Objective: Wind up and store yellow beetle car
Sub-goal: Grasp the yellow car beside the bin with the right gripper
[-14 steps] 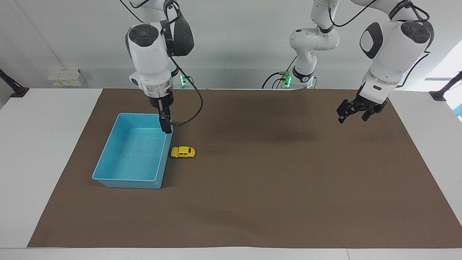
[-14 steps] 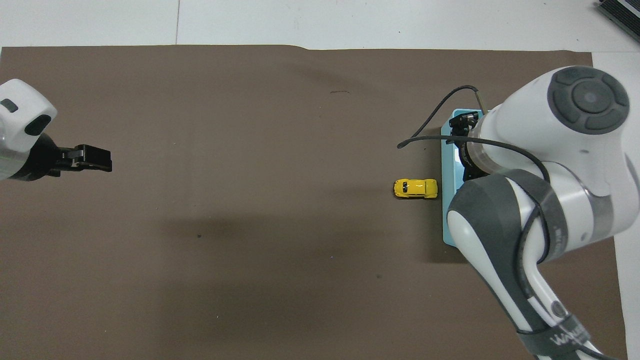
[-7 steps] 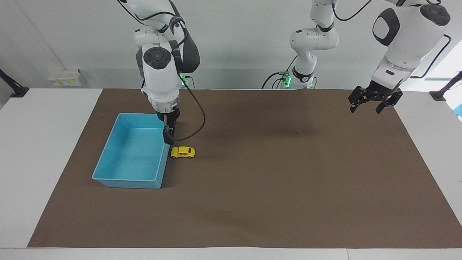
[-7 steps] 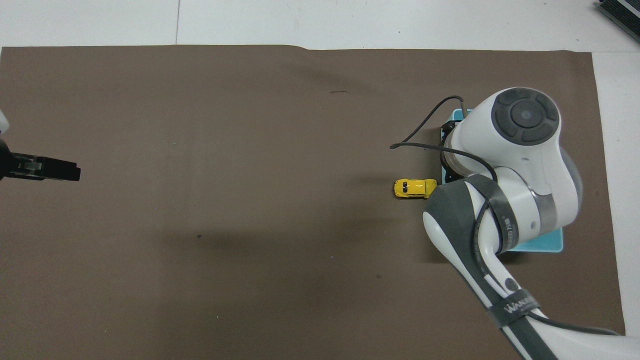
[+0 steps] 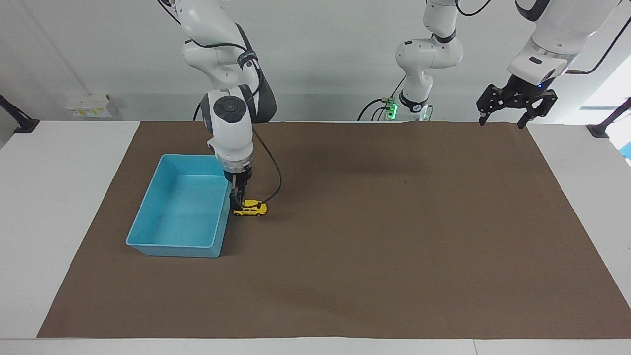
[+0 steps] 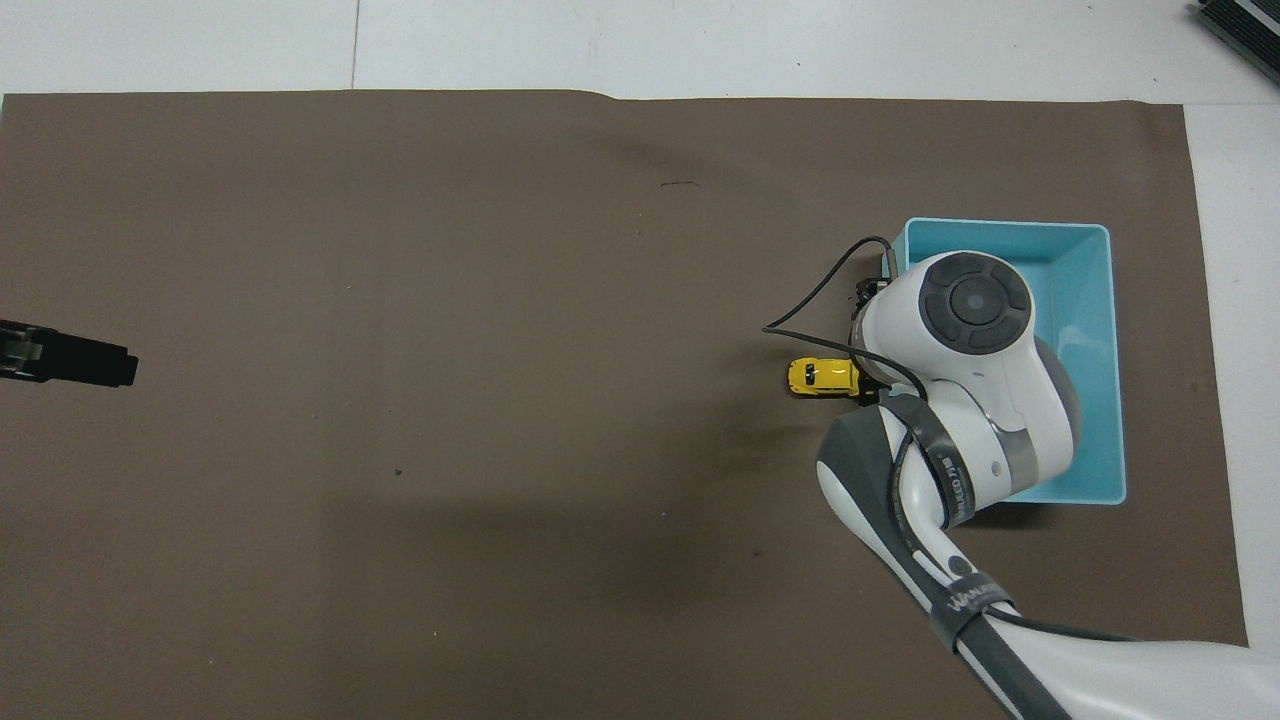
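1. The yellow beetle car [image 5: 250,208] is sitting on the brown mat [image 5: 374,236], just beside the long wall of the blue bin [image 5: 148,230], toward the right arm's end of the tabletop [image 5: 59,207]. Its rounded, glossy body is showing dark windows and small dark wheels (it is far smaller than the bin).
2. The blue bin is lying open, a smooth rectangular tub of pale turquoise plastic with sloping walls and a rolled rim; its floor is showing a faint sheen.
3. The right gripper [image 5: 239,199] is pointing straight down at the end of the car nearest the bin, its dark slim fingers reaching down toward the car's roof and tail. The jaws are standing spread, and whether they are touching the car cannot be told; the car is resting on the mat.
4. In the overhead view the right arm's round white wrist is covering part of the bin and the car's tail [image 6: 822,376], with a thin black cable looping out beside it.
5. The left gripper [image 5: 515,105] is hanging high over the mat's edge at the left arm's end, well apart from the car, jaws spread wide and holding nothing; this arm is moving up and away.
6. The mat is looking matte and paper-like, with a slight wavy edge, lying flat on the white tabletop.
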Robot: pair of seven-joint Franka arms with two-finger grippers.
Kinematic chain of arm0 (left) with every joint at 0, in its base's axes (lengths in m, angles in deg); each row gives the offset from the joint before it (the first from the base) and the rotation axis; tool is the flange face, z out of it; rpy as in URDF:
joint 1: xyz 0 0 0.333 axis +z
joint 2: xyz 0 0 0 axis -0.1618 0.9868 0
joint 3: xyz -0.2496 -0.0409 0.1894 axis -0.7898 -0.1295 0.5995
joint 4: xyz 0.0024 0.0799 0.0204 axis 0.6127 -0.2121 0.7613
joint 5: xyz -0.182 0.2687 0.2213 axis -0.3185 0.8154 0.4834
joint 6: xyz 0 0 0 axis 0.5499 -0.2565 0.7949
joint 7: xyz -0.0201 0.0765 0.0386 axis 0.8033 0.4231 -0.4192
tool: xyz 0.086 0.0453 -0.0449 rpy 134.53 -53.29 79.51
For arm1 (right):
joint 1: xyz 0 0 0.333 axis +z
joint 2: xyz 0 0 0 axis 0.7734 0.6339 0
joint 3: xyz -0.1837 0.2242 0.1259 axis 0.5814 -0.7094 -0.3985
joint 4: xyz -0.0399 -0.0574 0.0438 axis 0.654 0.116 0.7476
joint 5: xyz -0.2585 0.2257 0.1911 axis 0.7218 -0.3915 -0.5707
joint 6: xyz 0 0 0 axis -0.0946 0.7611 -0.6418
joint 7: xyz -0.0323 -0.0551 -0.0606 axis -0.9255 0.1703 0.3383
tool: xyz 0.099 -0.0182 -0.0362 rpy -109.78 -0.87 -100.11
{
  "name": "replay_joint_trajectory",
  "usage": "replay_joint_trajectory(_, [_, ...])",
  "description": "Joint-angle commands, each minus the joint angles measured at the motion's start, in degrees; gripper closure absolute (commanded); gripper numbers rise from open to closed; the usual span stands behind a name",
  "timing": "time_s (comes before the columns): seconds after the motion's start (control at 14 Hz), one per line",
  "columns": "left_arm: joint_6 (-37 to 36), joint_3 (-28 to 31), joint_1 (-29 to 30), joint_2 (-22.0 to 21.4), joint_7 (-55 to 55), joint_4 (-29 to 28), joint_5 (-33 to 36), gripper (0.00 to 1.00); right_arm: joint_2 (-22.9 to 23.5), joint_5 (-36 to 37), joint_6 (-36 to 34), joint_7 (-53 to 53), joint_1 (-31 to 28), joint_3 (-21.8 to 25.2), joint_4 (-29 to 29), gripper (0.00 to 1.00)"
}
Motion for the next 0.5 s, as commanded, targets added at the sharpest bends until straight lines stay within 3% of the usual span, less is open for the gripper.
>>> replay_joint_trajectory(0.0, [-1.41,-1.17,-0.16,-1.66,0.01,0.39,0.50,0.00,1.66,4.88,3.70,-6.13,1.95,-0.53,2.26,0.00])
replay_joint_trajectory(0.43, [-1.15,-0.56,0.55,-1.75,-1.39,-0.31,-1.07,0.00,6.15,12.53,6.95,-13.97,3.11,-0.44,2.43,0.00])
